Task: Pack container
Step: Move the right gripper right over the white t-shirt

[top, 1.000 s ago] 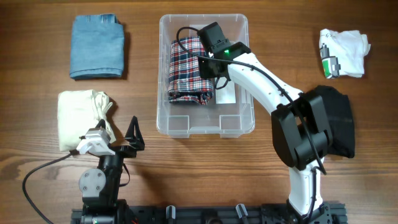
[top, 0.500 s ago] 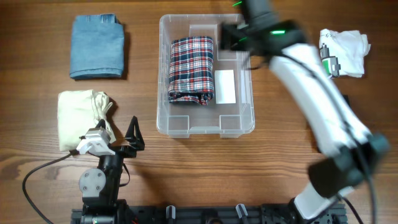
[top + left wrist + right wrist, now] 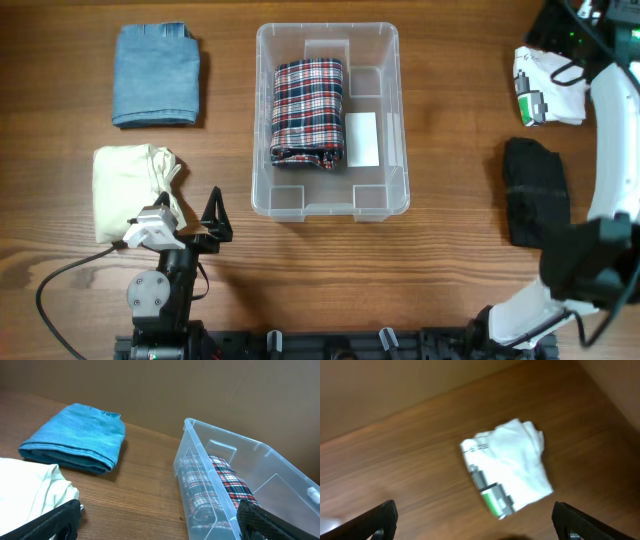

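Note:
The clear container (image 3: 326, 27) stands mid-table with a folded red-and-navy plaid cloth (image 3: 308, 112) lying in its left half and a white label (image 3: 362, 138) on its base. My right gripper (image 3: 477, 521) is open and empty, hovering above a crumpled white garment with a green print (image 3: 507, 477) at the table's far right (image 3: 552, 85). My left gripper (image 3: 207, 222) rests open and empty near the front left, between a cream cloth (image 3: 130, 188) and the container's left wall (image 3: 200, 487).
A folded blue cloth (image 3: 156, 75) lies at the back left, also visible from the left wrist (image 3: 77, 437). The right arm's white links and black elbow (image 3: 591, 265) run along the right edge of the table.
The right gripper let go of the plaid cloth inside the container, opened, and swung up and right to above the white garment. The left arm stayed still.

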